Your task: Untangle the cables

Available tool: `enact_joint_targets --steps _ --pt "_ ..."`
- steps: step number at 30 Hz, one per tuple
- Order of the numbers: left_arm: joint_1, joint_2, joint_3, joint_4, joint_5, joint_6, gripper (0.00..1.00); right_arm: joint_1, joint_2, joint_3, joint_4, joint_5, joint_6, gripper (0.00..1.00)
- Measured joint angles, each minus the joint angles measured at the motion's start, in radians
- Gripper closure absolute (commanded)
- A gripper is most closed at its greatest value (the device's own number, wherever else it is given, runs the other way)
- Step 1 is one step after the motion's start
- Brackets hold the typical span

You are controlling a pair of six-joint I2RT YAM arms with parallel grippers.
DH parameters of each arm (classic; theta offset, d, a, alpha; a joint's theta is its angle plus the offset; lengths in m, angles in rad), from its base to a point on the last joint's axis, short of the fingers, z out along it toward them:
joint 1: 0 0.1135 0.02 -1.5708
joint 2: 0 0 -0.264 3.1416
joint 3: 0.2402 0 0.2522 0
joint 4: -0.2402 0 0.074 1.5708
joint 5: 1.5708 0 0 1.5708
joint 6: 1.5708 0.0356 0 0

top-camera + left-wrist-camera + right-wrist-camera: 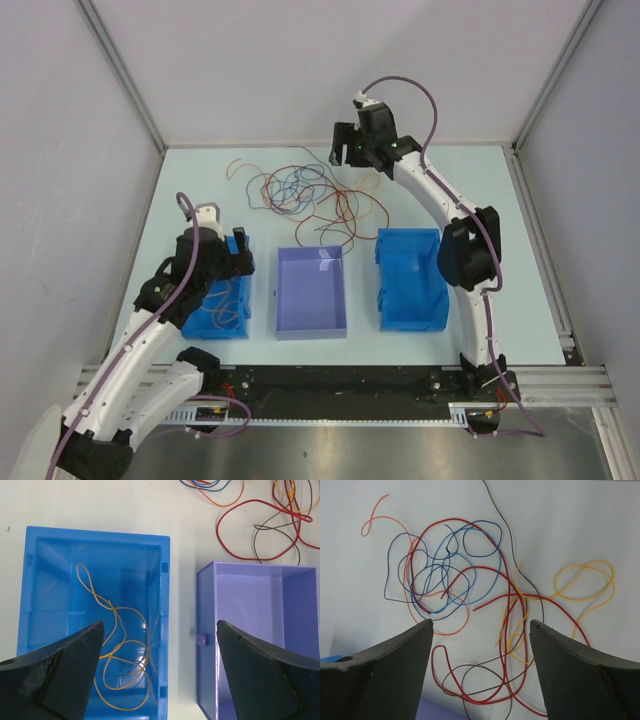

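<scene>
- The cables [305, 195] lie in a loose heap on the far half of the worktop [200, 180], beyond three open bins. Red, dark blue, brown, orange and yellow strands cross each other many times.
- The right tool [481, 622] hovers over that heap with its fingers spread apart and nothing between them.
- The left tool [160, 625] is also spread wide and empty. It hangs above the right side of the left blue bin [95, 534].
- One yellow wire [116, 615] already lies coiled in the left blue bin.
- My worry is the knot. The strands overlap so closely under the right tool that closing there could pinch two or three at once and lift the whole heap.
- These wires look very thin and floppy, so one caught only at the fingertips could slip out partway to a bin.
- A pulled strand might also tighten the loops around it, or sweep the loose orange wire [372, 522] toward the far edge.
</scene>
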Motion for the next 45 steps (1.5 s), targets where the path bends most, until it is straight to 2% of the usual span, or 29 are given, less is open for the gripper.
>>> enact_joint_targets --steps 4,9,12,18,22,25,27,31,37,45 --pt "0.002 0.006 0.0 0.001 0.001 0.0 0.0 0.014 0.029 0.037 0.005 -0.029 0.032 0.2" --pt "0.005 0.01 0.0 0.002 0.0 0.0 0.0 0.069 0.18 0.208 0.002 -0.063 0.041 0.2" --pt "0.006 0.03 0.0 0.017 0.0 0.001 0.0 0.097 0.248 0.248 0.001 -0.09 0.056 0.21" --pt "0.006 0.203 0.048 0.076 0.026 0.0 0.01 0.107 0.266 0.233 -0.025 -0.111 0.077 0.21" --pt "0.006 0.391 0.161 0.138 0.05 0.0 0.03 0.082 0.174 0.069 -0.015 -0.076 0.092 0.21" --pt "0.006 0.582 0.323 0.195 0.072 0.0 0.04 0.049 0.054 -0.116 -0.008 -0.056 0.128 0.21" --pt "0.006 0.656 0.386 0.214 0.076 0.001 0.04 0.018 -0.035 -0.238 0.01 -0.046 0.156 0.21" --pt "0.008 0.894 0.587 0.256 0.074 0.011 0.06 -0.034 -0.194 -0.405 0.02 -0.023 0.192 0.21" --pt "0.018 1.252 0.912 0.235 0.09 0.039 0.1 -0.035 -0.34 -0.505 0.059 -0.03 0.209 0.21" --pt "0.043 1.579 1.346 0.136 0.149 0.043 0.14 -0.028 -0.437 -0.6 0.069 -0.043 0.208 0.22"
